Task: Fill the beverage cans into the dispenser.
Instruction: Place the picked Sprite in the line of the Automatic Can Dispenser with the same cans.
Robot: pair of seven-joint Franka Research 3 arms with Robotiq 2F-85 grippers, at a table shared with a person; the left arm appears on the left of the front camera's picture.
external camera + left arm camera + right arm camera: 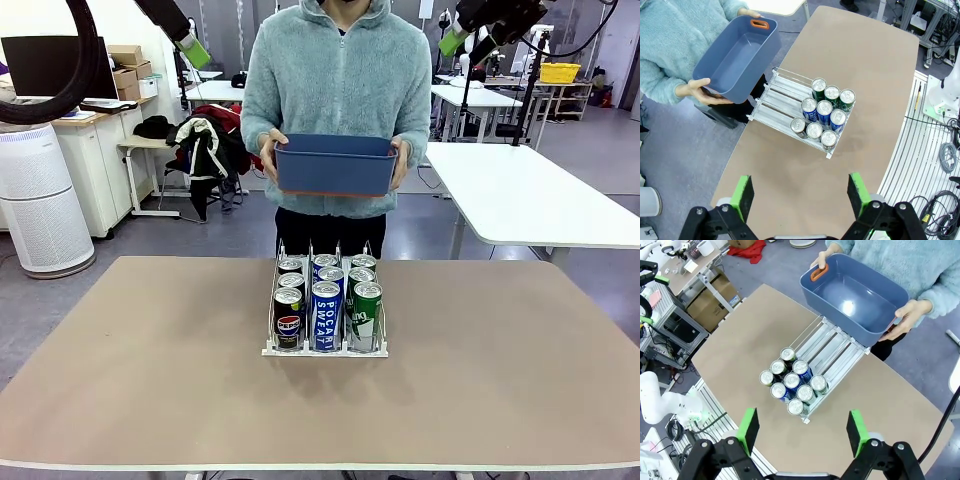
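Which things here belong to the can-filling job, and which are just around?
Part of the job:
- beverage cans, nine, three per lane
- dispenser, on the table

Just around:
- blue bin, looks empty in the wrist views, held by the person beyond the table's far edge
- air purifier
- white tables behind

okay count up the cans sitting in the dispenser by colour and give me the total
Black Pepsi cans: 3
Blue Pocari Sweat cans: 3
Green cans: 3
Total in the dispenser: 9
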